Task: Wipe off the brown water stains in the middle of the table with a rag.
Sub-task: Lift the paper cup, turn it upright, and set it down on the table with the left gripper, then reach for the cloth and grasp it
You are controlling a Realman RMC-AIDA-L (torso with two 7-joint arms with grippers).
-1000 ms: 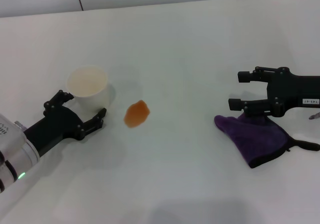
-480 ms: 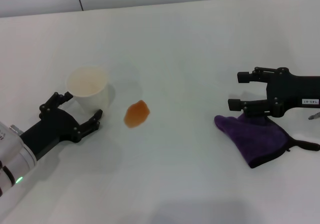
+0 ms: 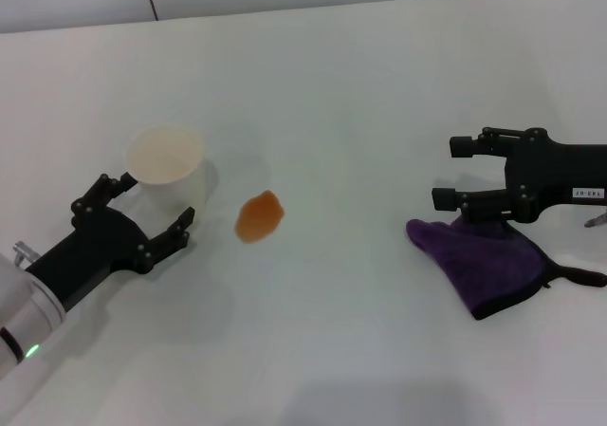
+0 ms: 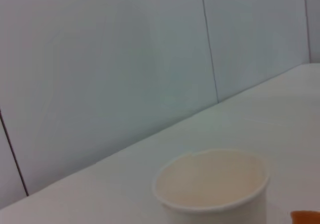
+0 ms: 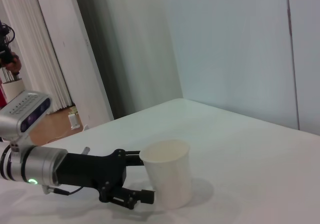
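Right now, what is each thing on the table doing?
Cup: upright, empty.
Stain: unwiped, beside the cup.
Rag: crumpled on the table, not gripped.
Left gripper: open, around the cup's base.
Right gripper: open, above the rag.

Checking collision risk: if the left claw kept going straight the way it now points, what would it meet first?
Most likely the paper cup: the open left claw points at its base, fingers either side. The stain lies off to one side.

Black grippers point(image 3: 140, 213), silver green-lit left forearm.

Left hand point(image 3: 142, 213) fingers spread, low at left, right hand point(image 3: 455, 172) spread, hovering
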